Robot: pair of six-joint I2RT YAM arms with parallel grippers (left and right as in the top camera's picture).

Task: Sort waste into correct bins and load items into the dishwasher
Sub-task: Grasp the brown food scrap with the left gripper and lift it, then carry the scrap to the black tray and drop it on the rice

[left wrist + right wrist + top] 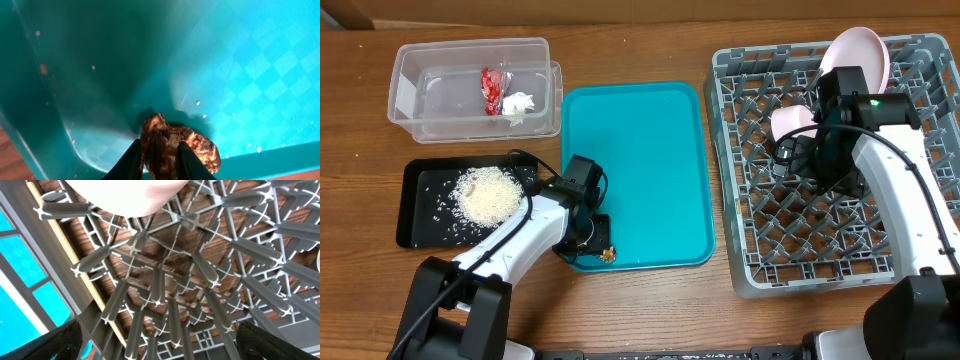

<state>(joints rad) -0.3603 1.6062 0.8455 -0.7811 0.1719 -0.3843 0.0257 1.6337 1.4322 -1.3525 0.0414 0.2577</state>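
Observation:
My left gripper (601, 246) (159, 161) is down in the near left corner of the teal tray (650, 170) (260, 65). It is shut on the small brown food scrap (608, 254) (172, 145), one finger on each side. The clear tub (415, 95) holds the red wrapper (492, 88) and the white tissue (519, 105). White rice (488, 194) is heaped in the black tray (420, 235). My right gripper (795, 152) (167, 345) hangs open and empty above the grey dish rack (725, 180) (160, 280). A plate (860, 55) stands upright in the rack, a small bowl (790, 122) beside it.
The teal tray lies between the black tray and the rack, with a few small specks on its floor (197, 103). The tub stands behind the black tray at the far left. The rack's upright pegs (155, 287) rise just under my right gripper.

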